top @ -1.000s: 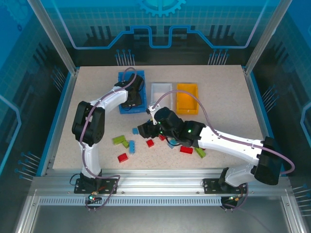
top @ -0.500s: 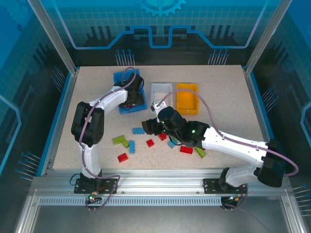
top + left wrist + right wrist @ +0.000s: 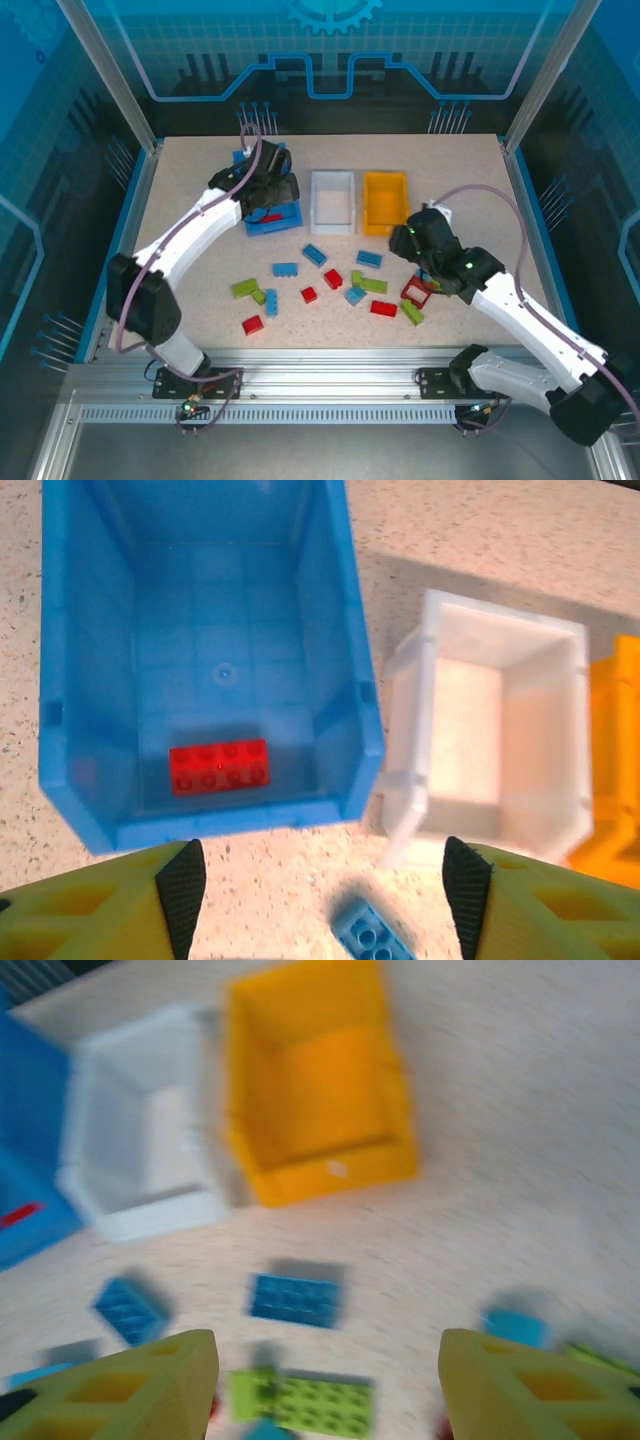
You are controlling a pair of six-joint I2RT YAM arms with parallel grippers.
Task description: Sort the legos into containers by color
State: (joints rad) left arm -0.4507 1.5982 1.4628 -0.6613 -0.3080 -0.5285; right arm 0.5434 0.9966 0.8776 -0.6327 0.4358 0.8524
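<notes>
Over the near wall of the blue bin (image 3: 70, 680): left gripper (image 3: 323, 885), fingers (image 3: 182, 885) spread wide, nothing between them. The left wrist view looks straight into that bin. One red brick (image 3: 219, 767) lies flat on its floor, close to the near wall. From overhead the left arm (image 3: 200, 225) covers much of the bin, and the brick is a mere red sliver there. The white bin (image 3: 400, 730) sits just beside the blue one, with the orange bin (image 3: 610, 730) past it. A blue brick (image 3: 368, 935) lies on the counter (image 3: 260, 880) in front.

The right gripper (image 3: 325, 1370) is also spread and empty; its wrist view is blurred. Ahead of it are the orange and white bins, with blue bricks (image 3: 295, 1298) and a lime green brick (image 3: 305, 1400) nearer. The overhead view gives the wider scatter: loose bricks (image 3: 333, 278) in red, blue and green lie on the counter in front of the bins.
</notes>
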